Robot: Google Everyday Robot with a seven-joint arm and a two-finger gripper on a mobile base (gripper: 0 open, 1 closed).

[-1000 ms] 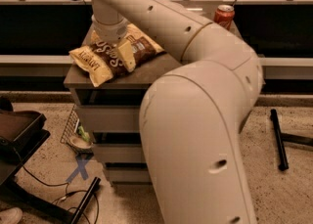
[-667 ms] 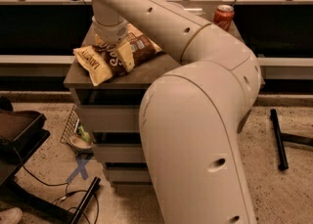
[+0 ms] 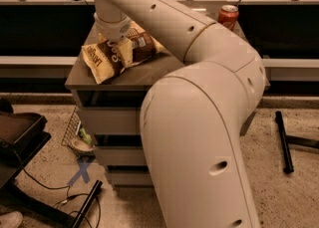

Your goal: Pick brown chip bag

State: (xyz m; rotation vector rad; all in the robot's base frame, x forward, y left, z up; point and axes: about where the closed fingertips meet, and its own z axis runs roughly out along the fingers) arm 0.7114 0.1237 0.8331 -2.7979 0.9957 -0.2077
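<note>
- The gripper (image 3: 121, 49) is down on the middle of the brown chip bag (image 3: 105, 61). Whether it has clamped the bag cannot be told from this view.
- The bag lies crumpled on the left part of the counter (image 3: 144, 75), one tan end near the front edge.
- Step in hand, as I judge it: securing the grasp, with the lift not yet done.
- The next move calls for a firm pinch on the crinkly film, then a straight rise.
- A red soda can (image 3: 228, 17) stands at the counter's far right, well apart from the bag.
- Below is a speckled floor with a blue tape cross (image 3: 81, 172), and a black bar (image 3: 284, 142) to the right.
</note>
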